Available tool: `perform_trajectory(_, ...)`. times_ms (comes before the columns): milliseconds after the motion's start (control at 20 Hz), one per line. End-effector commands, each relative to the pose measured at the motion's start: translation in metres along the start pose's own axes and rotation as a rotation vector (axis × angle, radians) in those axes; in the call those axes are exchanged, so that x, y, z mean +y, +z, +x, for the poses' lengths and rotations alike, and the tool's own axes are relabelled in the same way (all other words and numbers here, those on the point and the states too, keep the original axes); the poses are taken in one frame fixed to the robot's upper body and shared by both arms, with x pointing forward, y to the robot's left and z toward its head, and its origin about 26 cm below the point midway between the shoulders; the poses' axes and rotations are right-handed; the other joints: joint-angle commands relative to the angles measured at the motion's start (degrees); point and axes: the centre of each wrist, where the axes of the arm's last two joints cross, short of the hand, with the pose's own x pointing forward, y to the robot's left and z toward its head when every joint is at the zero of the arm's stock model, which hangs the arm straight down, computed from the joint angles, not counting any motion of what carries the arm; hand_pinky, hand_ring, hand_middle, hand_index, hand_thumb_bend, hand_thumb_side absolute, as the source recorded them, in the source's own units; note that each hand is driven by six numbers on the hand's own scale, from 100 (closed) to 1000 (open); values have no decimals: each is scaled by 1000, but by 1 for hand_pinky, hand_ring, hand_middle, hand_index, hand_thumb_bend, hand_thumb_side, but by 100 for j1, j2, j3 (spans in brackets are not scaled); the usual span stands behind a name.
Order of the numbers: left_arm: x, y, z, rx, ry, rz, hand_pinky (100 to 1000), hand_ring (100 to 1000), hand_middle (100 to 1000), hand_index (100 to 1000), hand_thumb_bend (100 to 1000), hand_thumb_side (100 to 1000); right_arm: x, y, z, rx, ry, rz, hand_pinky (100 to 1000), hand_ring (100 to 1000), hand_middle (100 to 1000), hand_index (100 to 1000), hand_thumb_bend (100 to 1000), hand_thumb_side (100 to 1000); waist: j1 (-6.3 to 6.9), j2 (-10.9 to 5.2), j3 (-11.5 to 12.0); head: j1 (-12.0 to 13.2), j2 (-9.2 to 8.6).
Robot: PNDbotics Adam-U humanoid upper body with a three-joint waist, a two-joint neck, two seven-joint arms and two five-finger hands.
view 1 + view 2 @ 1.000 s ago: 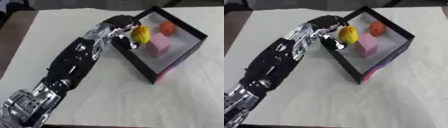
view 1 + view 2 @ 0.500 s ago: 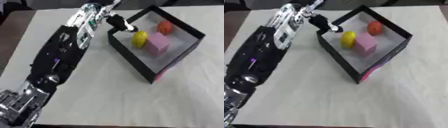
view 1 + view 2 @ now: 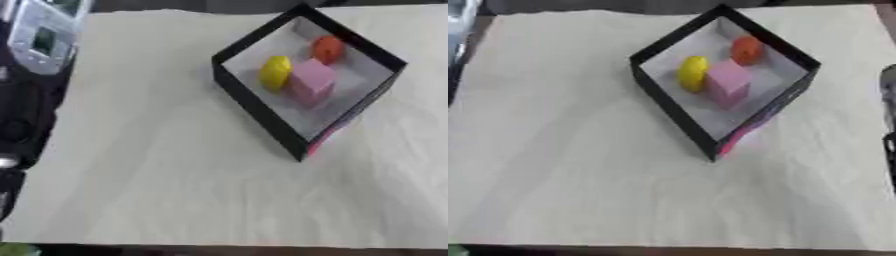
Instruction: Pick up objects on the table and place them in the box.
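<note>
Box contents: black open-topped cardboard box (image 3: 710, 90) held yellow rounded piece (image 3: 692, 73), pink cube (image 3: 729, 82), orange ball (image 3: 747, 49), grouped inside as deposited. Cream-covered bench (image 3: 579, 175) bare elsewhere. Left arm (image 3: 26, 90) at edge; fingers unseen, state undeterminable.

no readable text, labels or numbers

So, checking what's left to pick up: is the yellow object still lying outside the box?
No, the yellow object lies inside the box, beside the pink cube.

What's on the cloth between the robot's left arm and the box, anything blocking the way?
Nothing visible. The white cloth between the left arm and the black box shows no objects. The yellow piece, pink block and orange piece all lie inside the box.
</note>
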Motion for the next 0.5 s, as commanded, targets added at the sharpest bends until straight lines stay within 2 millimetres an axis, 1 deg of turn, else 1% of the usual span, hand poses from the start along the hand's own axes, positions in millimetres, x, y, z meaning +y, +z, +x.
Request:
perform_trajectory(50, 47, 22, -25, 22, -21, 159, 692, 718, 777, 860, 431, 404, -6, -5, 10, -49, 18, -21, 888, 853, 821, 915, 239, 326, -141, -165, 0, -102, 28)
perform_trajectory(150, 63, 40, -41, 74, -14, 230, 693, 715, 775, 859, 435, 428, -6, -4, 11, -52, 12, -28, 888, 853, 821, 915, 247, 324, -211, -135, -15, -109, -12)
perform_trajectory(250, 72, 57, -51, 117, 20, 296, 691, 714, 775, 858, 422, 444, -6, -4, 12, -56, 7, -33, 888, 853, 821, 915, 238, 326, -267, -103, -19, -116, -67)
perform_trajectory(500, 74, 90, -61, 207, 143, 424, 685, 710, 779, 868, 415, 489, -7, -3, 12, -64, -3, -43, 888, 854, 822, 917, 237, 330, -379, 12, -9, -101, -248)
